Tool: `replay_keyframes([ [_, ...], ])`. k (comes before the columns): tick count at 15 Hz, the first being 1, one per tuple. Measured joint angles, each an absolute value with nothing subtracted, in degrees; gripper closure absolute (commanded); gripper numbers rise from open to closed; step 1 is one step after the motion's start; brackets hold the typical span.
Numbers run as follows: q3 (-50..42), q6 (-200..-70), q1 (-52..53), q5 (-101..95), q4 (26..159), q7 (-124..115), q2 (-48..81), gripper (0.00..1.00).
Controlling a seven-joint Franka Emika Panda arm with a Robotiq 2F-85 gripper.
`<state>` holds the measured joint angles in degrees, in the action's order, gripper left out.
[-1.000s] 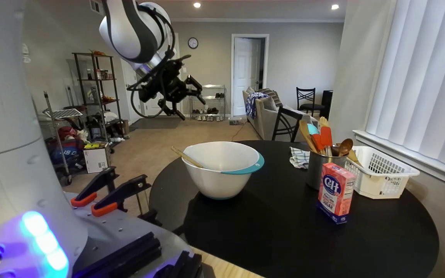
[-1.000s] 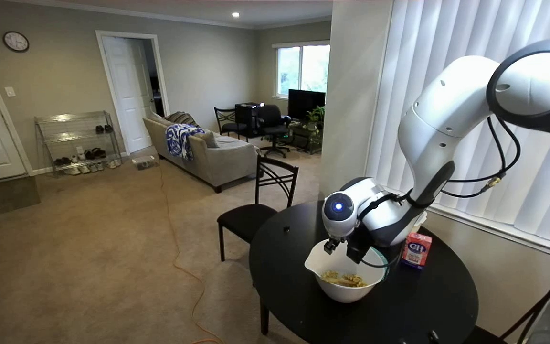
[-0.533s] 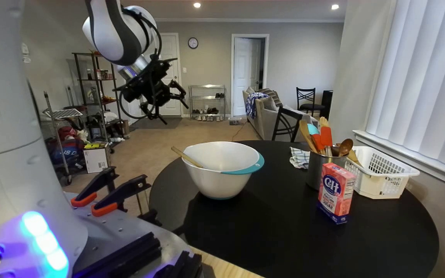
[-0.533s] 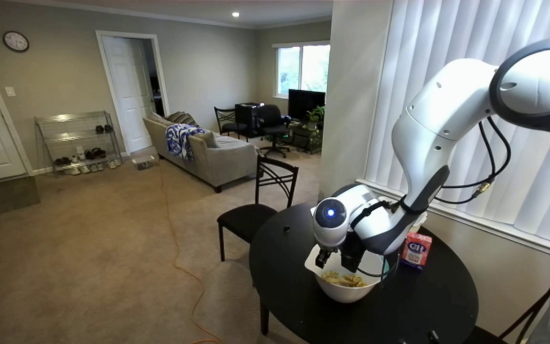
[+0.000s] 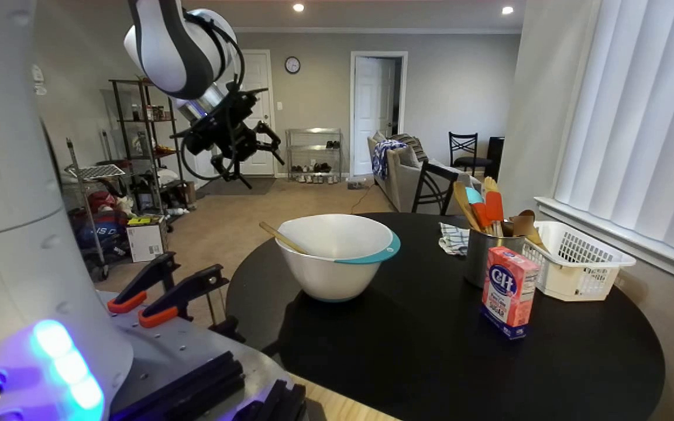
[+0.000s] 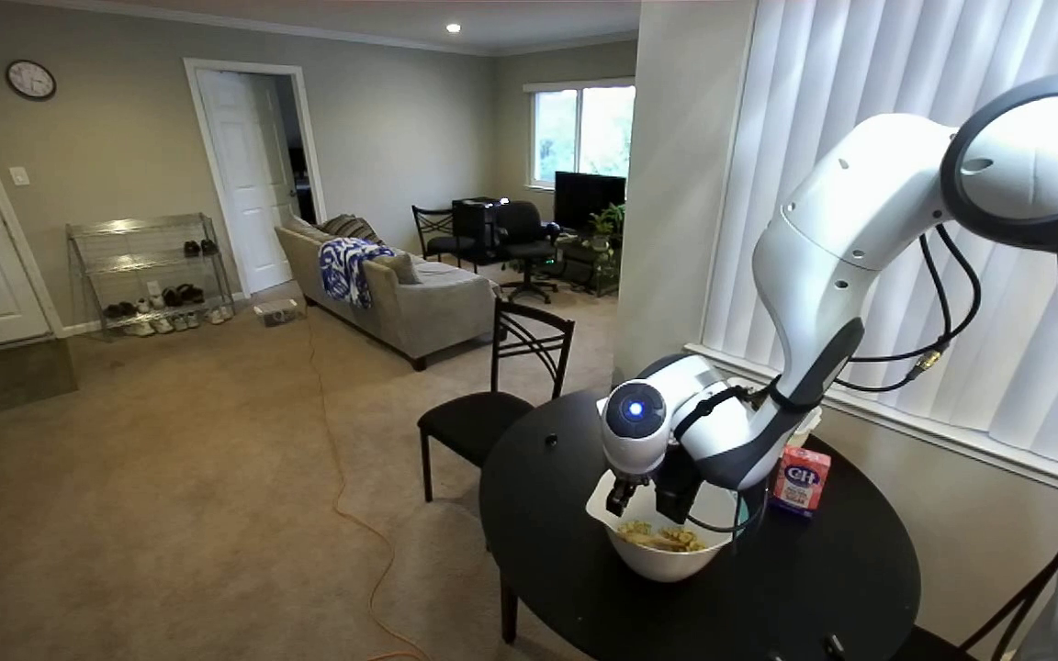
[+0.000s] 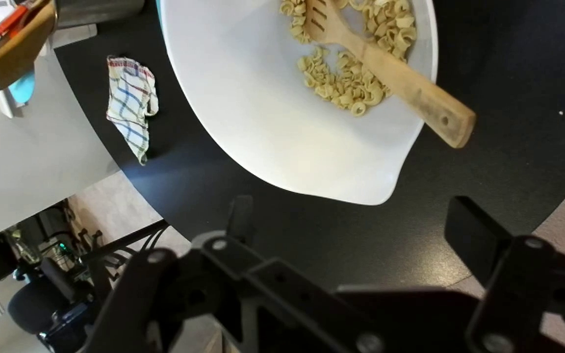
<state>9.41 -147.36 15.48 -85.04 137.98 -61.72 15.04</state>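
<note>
My gripper [image 5: 265, 173] is open and empty, in the air above and to the left of the bowl in an exterior view. In the wrist view its spread fingers [image 7: 353, 213] frame bare black table beyond the bowl's spout. The white mixing bowl [image 7: 243, 98] with a teal handle edge stands upright on the round table, and shows in both exterior views [image 5: 331, 278] [image 6: 667, 566]. It holds curly pasta [image 7: 346, 86]. A slotted wooden spatula [image 7: 417, 90] lies in the pasta, its handle sticking out over the rim. The gripper touches nothing.
A pink sugar box [image 5: 506, 292] stands on the table [image 5: 419, 356] before a metal pot [image 5: 477, 260] of utensils. A white basket [image 5: 594, 283] is by the window. A checked cloth [image 7: 130, 100] lies near the bowl. A black chair [image 6: 478, 427] stands beside the table.
Over the first half second the arm moved left and slightly down in both exterior views, then stayed almost still. A brown spoon head in the pot now shows a different outline. The bowl stayed put.
</note>
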Motion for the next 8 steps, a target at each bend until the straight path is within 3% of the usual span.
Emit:
replay_keyframes([
  [3, 10.5, -144.3, 15.5, -82.4, 138.0, -60.4, 15.7, 0.0],
  [8, 14.9, -130.8, 18.1, -61.4, 134.1, -52.6, 22.9, 0.0],
])
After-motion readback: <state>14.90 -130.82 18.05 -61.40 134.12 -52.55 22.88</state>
